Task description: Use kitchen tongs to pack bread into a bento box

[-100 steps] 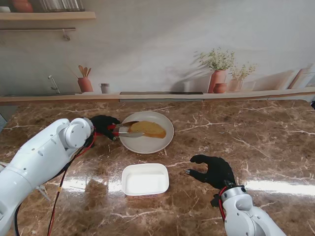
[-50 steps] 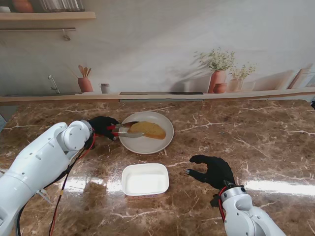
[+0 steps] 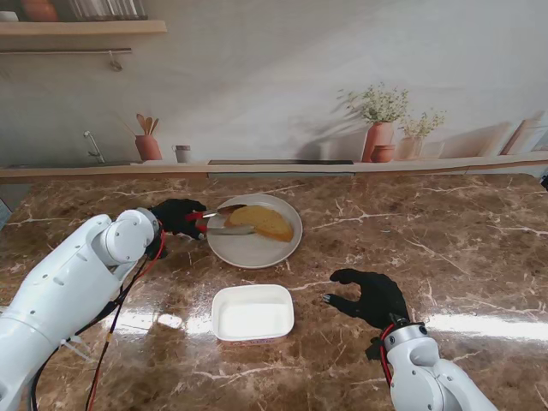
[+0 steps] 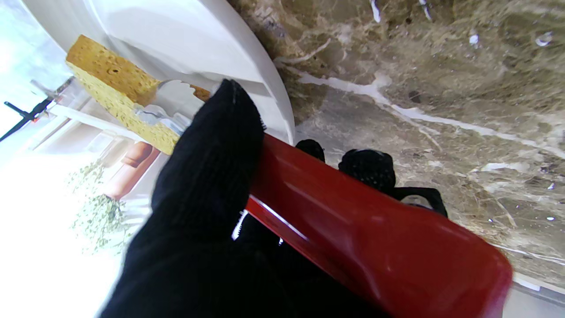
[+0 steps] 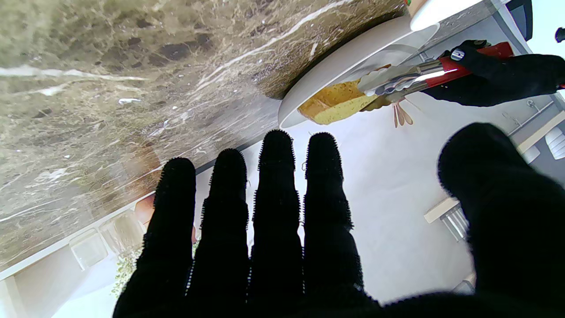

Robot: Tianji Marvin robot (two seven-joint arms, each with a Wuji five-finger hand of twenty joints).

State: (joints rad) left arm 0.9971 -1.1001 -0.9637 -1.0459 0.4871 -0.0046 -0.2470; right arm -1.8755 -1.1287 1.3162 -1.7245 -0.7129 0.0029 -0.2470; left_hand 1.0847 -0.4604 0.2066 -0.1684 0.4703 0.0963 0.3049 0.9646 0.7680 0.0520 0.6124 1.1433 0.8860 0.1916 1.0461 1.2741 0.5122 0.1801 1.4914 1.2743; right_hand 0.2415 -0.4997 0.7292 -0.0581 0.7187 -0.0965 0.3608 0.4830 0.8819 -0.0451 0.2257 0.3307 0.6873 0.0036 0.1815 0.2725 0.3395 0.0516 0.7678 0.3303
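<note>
At centre-left of the stand view, left hand (image 3: 177, 216) clamped on the red handles of the tongs (image 3: 208, 221), metal tips closed on the near-left end of the bread (image 3: 259, 222), which sits tilted over the white plate (image 3: 257, 250) with one end seemingly raised. Best done with steady squeeze pressure, since the slice looks soft and spongy and could tear or slip if pinched only at its edge; worth lifting straight up until clear of the plate rim, then carrying toward the lower centre of the frame where the empty white bento box (image 3: 253, 312) waits, well apart from the plate. Lower right of the frame: right hand (image 3: 370, 295) holding nothing, fingers spread, hovering near the table (image 3: 445, 248) just right of the box, well placed to steady it if needed. Left wrist view: bread's porous crumb and crust shown close, tong tips biting its corner, a detail too small from the stand. Right wrist view: side look at the slice hanging clear of the plate's inner surface at its gripped end, with both tong arms visible; bento box partly visible at the top right edge, absent from the left wrist view.
</note>
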